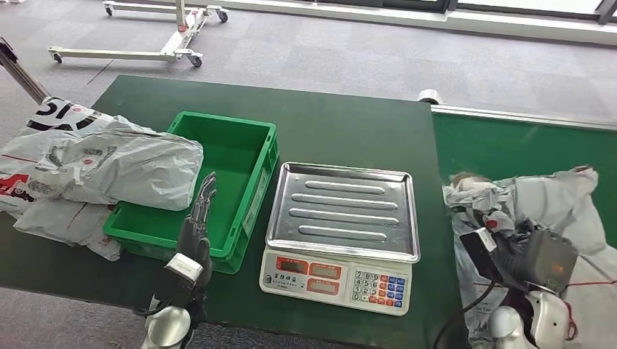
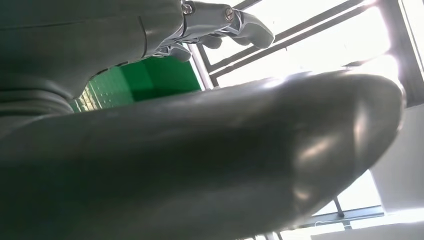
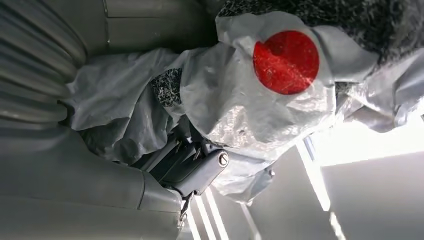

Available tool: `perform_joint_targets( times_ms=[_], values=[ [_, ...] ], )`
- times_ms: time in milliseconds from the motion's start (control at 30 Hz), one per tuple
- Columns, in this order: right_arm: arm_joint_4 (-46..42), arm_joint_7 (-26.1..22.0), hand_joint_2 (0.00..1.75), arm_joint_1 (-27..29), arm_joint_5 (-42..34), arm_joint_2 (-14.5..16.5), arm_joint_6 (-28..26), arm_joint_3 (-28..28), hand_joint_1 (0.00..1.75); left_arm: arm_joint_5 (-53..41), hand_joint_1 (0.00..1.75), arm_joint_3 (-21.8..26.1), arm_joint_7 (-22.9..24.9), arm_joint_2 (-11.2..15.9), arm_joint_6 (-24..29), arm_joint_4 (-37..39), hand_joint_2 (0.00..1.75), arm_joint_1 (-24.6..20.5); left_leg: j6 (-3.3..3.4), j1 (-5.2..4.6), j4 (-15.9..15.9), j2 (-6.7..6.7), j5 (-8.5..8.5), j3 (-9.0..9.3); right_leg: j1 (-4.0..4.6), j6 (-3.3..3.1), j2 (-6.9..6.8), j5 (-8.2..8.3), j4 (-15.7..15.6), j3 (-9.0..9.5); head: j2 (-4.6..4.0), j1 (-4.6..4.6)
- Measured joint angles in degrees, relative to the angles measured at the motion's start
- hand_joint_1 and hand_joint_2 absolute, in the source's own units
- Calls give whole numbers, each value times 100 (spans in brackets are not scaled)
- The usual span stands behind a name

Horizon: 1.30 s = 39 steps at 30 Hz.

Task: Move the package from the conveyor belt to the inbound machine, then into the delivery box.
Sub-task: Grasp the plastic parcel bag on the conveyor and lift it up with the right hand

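A crumpled grey plastic package with a red round sticker lies on the green conveyor belt at the right. My right hand is down on its near part, and the right wrist view has the dark fingers curled into the package's film, gripping it. The inbound machine, a scale with a steel tray, stands bare at the centre. To its left is the green delivery box. My left hand hovers at the box's near wall, fingers straight and apart, holding nothing.
Several grey courier bags are piled at the table's left, one overhanging the box's left rim. The scale's keypad faces me. A roller marks the belt's far end. A white wheeled frame stands on the carpet beyond.
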Motion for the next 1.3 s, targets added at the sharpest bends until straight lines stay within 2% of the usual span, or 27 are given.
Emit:
perform_joint_targets(
  times_ms=[133, 333, 1300],
  values=[
    [-802, 57, 175, 133, -62, -4, -199, 119, 175, -3, 0, 1, 2, 0, 0, -19, 0, 0, -2, 0, -2, -3, 0, -5, 1, 0, -3, -2, 4, 2, 0, 0],
    [-1296, 54, 175, 250, -78, -4, -265, 180, 175, -4, 0, 0, 2, 0, 0, -33, 0, -1, -1, 0, -2, -4, 0, -7, -1, 0, -4, -2, 4, 0, 0, 1],
    [-1569, 54, 175, 324, -85, -4, -265, 227, 175, -4, 0, 1, 2, 0, 0, -33, 0, -1, -1, 0, -2, -4, 0, -7, -3, 0, -5, -2, 4, 0, 0, 0]
  ],
)
